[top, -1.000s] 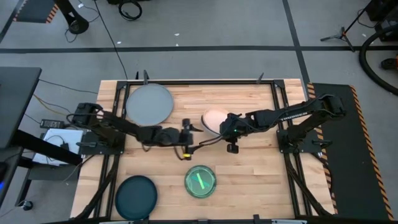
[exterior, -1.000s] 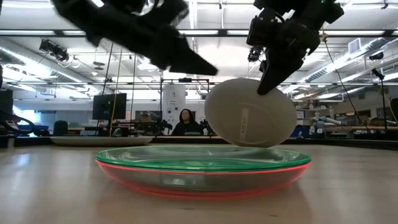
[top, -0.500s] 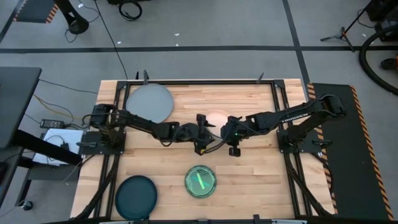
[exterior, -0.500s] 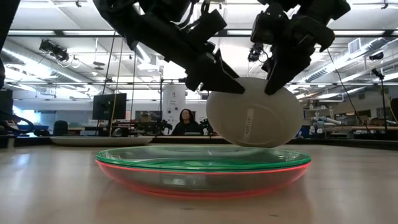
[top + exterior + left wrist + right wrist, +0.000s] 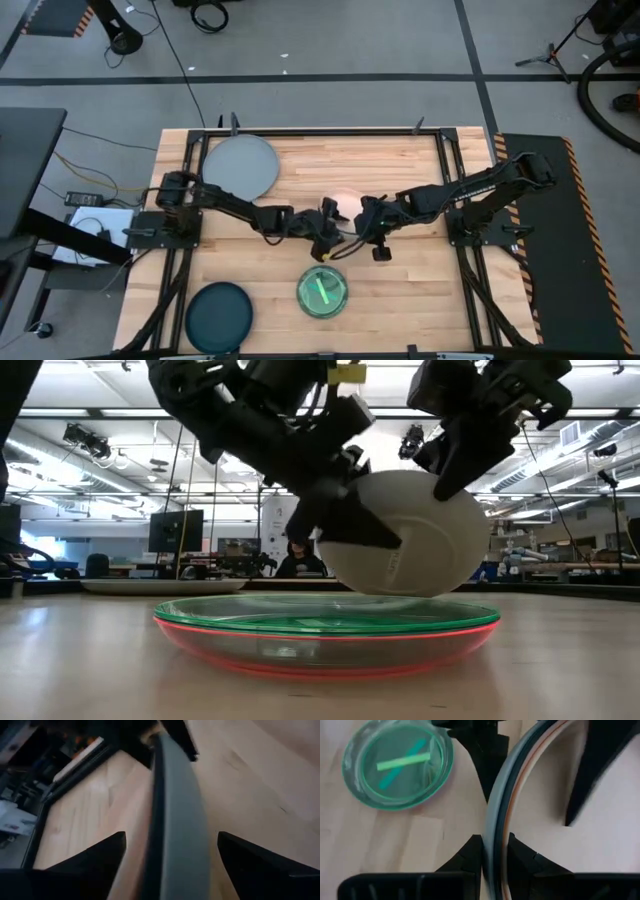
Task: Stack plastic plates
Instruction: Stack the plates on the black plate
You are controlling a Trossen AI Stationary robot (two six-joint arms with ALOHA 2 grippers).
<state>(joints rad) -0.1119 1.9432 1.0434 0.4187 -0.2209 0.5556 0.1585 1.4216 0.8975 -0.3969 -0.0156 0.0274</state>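
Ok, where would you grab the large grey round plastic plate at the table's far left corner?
Probably its rim on the side facing the table's middle, fingers coming from above, one each side of the lip: the large grey plate lies flat, so nothing else offers a pinch. The left gripper, open at the tilted pale plates that the right gripper clamps, is nearer.
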